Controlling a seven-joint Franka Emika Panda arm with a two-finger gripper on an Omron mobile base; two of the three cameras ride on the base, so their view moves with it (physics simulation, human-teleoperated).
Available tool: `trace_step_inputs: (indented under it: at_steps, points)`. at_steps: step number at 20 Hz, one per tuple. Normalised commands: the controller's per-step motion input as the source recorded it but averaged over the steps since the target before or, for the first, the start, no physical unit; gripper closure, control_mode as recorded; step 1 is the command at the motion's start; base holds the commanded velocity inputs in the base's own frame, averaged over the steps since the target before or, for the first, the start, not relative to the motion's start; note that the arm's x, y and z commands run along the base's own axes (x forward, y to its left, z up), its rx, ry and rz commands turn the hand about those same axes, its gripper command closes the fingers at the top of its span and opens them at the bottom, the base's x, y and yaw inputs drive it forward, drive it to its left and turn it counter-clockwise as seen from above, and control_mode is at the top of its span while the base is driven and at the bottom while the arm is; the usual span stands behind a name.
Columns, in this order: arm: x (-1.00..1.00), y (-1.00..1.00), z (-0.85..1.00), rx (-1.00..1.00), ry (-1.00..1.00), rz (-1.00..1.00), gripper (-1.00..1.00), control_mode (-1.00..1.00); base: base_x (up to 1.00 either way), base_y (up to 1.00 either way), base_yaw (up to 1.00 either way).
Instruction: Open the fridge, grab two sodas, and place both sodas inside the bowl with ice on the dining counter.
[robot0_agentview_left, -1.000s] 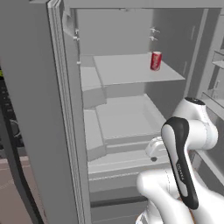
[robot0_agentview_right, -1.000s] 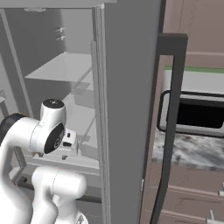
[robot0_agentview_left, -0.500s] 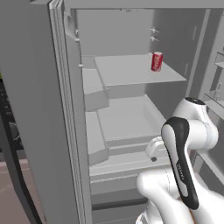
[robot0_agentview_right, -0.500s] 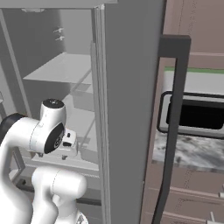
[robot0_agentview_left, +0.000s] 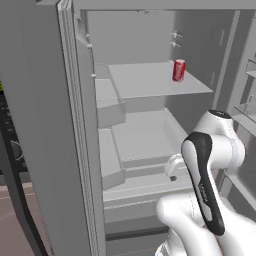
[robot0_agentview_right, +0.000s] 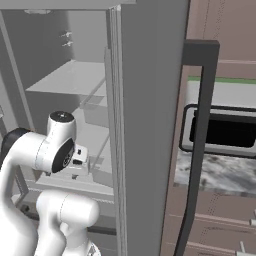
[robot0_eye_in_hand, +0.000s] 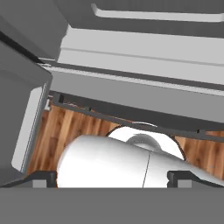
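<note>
Inside, open fridge (robot0_agentview_left: 50, 125), 1 red soda (robot0_agentview_left: 179, 70) upright on shelf (robot0_agentview_left: 150, 82)

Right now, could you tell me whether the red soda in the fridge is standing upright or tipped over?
Upright. The red soda stands on its base on the upper shelf of the open fridge, its top facing up.

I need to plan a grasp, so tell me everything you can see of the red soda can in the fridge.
The red soda can is a small upright cylinder, red with a white marking down its side and a pale top rim; it looks like painted metal. It stands on the upper grey shelf of the open fridge, toward the shelf's back right corner, close to the right inner wall. Nothing but the shelf touches it, and no other item sits beside it. The label is too small to read.
</note>
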Motion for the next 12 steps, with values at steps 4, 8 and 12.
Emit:
trace_step_inputs:
  at_steps: [4, 8, 12]
  points:
    - [0.51, 0.03, 0.40, 0.00, -0.07, -0.08, -1.00, -1.00, 0.00, 0.00, 0.00]
    - [0.35, 0.03, 0.65, 0.00, -0.12, -0.10, -1.00, -1.00, 0.00, 0.00, 0.00]
    - [0.12, -0.06, 0.64, 0.00, -0.15, -0.08, -1.00, -1.00, 0.00, 0.00, 0.00]
